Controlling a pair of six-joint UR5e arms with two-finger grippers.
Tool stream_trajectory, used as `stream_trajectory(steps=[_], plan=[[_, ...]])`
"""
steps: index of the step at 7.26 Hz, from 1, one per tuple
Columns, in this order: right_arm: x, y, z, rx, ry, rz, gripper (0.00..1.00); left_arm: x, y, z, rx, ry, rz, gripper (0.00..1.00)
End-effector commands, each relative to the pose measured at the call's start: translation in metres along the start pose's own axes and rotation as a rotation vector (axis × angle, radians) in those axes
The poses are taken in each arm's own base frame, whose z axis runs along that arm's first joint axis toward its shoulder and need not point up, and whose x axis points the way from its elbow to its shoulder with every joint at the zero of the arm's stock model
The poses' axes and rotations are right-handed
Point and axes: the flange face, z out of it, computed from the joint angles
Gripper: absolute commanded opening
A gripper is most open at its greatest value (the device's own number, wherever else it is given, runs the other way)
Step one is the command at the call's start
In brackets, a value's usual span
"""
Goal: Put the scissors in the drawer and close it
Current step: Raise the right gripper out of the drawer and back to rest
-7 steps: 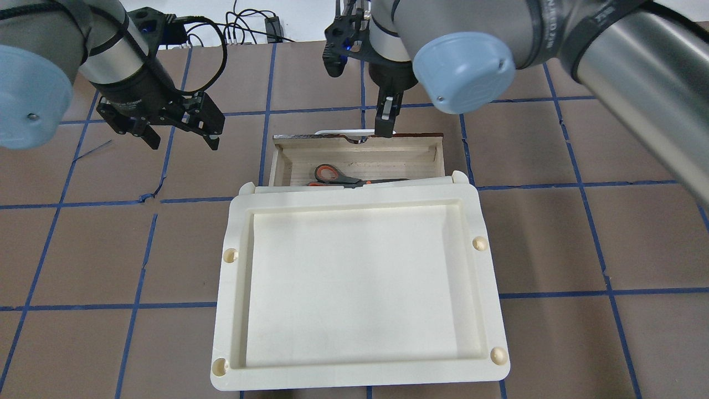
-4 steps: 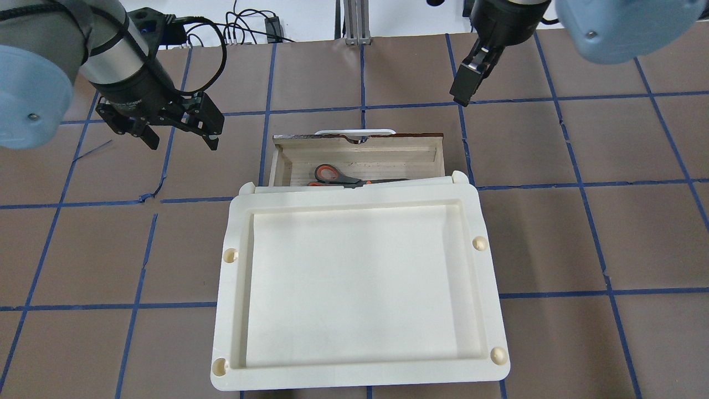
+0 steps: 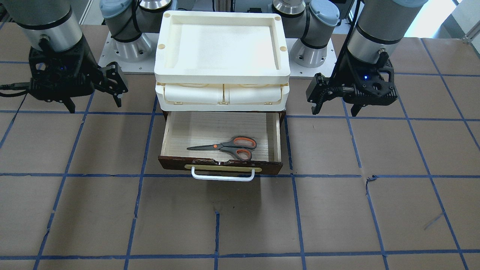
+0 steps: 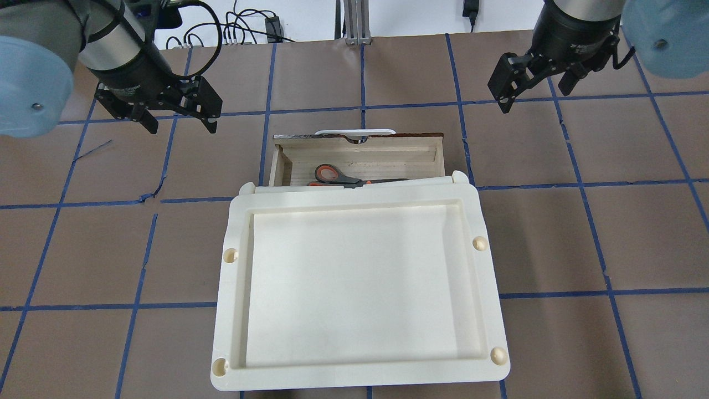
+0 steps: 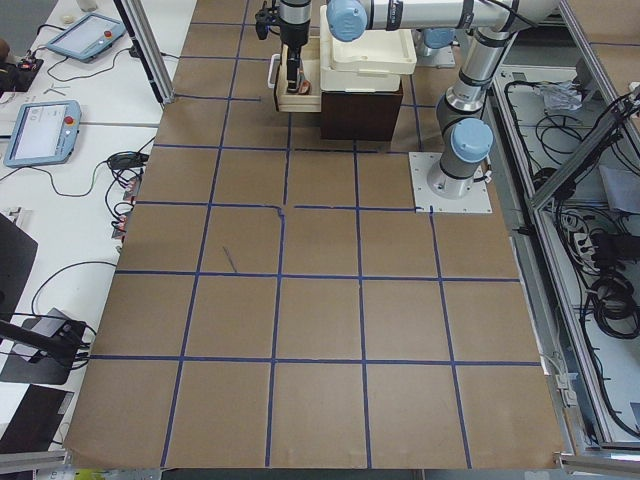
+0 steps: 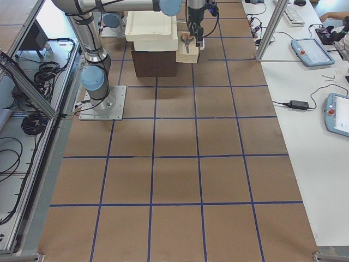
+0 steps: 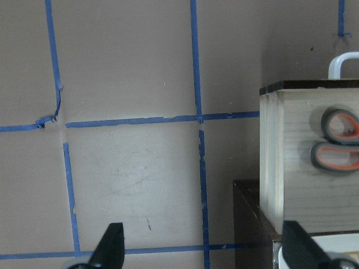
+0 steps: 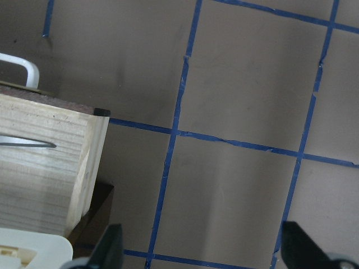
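The scissors (image 3: 225, 146) lie in the open drawer (image 3: 278, 139), with the left hand (image 4: 181, 125) and the right hand (image 4: 534, 95) hovering spread and empty on either side.

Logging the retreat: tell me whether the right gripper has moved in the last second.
Yes. In the overhead view the right gripper was at the white handle of the drawer; it now sits well to the drawer's right, over the table.
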Motion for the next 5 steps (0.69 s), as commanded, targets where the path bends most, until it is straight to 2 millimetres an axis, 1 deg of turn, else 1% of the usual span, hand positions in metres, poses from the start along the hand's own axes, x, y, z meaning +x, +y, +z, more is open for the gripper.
stream_trajectory(steps=[1,2,3,4,5], plan=[[-0.007,0.002,0.001,0.004,-0.066,0.242,1.0,-0.002,-0.042,0.032,0.067,0.0,0.02,1.0],[-0.015,0.001,-0.002,0.009,-0.065,0.248,1.0,0.003,-0.064,0.047,0.062,0.002,0.019,1.0],[-0.025,0.001,-0.012,-0.039,-0.059,0.265,1.0,0.005,-0.088,0.049,0.074,0.019,0.01,1.0],[-0.023,-0.009,-0.015,-0.047,-0.031,0.258,1.0,0.014,-0.11,0.061,0.069,0.116,-0.048,1.0],[-0.025,-0.007,-0.015,-0.051,-0.04,0.263,1.0,0.02,-0.128,0.087,0.063,0.158,-0.051,1.0]])
